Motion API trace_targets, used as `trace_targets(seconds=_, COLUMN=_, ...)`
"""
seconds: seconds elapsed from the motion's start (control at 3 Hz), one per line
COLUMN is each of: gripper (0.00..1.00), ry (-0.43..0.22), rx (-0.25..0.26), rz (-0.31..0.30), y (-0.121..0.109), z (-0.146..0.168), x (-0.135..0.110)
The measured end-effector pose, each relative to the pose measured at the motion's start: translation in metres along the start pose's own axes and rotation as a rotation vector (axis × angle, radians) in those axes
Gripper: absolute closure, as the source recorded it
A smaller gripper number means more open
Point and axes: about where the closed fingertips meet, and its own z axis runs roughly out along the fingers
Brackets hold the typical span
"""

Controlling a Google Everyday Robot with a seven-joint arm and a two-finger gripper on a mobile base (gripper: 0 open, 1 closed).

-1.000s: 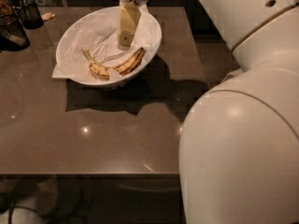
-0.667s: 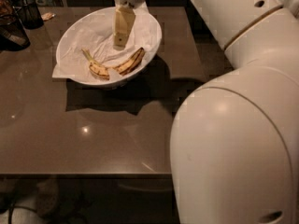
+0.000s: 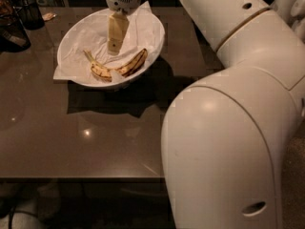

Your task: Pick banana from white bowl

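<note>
The banana (image 3: 120,67), yellow with brown speckles and a thin stem pointing up-left, lies in the white bowl (image 3: 158,38) on crumpled white paper. The bowl stands at the far left part of the brown table. My gripper (image 3: 114,47) hangs above the bowl, pointing down. Its tip is well above the paper, a little behind the banana's middle and apart from it. It holds nothing that I can see.
My big white arm (image 3: 228,128) fills the right half of the view and hides that side of the table. Small dark containers (image 3: 28,12) stand at the far left corner. The table's front edge (image 3: 81,178) runs along the bottom.
The gripper has moved slightly left and down above the bowl, staying over the paper behind the banana. The banana and bowl have not moved.
</note>
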Motion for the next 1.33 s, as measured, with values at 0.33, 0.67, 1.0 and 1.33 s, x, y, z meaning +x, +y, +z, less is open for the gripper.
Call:
trace_targets(seconds=0.33, gripper=0.32, ry=0.001, rx=-0.027, rz=0.011, y=0.002, z=0.015, x=-0.004)
trace_targets(seconds=0.67, gripper=0.32, ry=0.005, rx=-0.051, rz=0.021, y=0.003, z=0.027, x=-0.006)
trace_targets(seconds=1.0, gripper=0.32, ry=0.024, rx=-0.076, rz=0.023, y=0.004, z=0.042, x=-0.007)
trace_targets(seconds=1.33, gripper=0.34, ry=0.034, rx=-0.100, rz=0.026, y=0.004, z=0.056, x=-0.008)
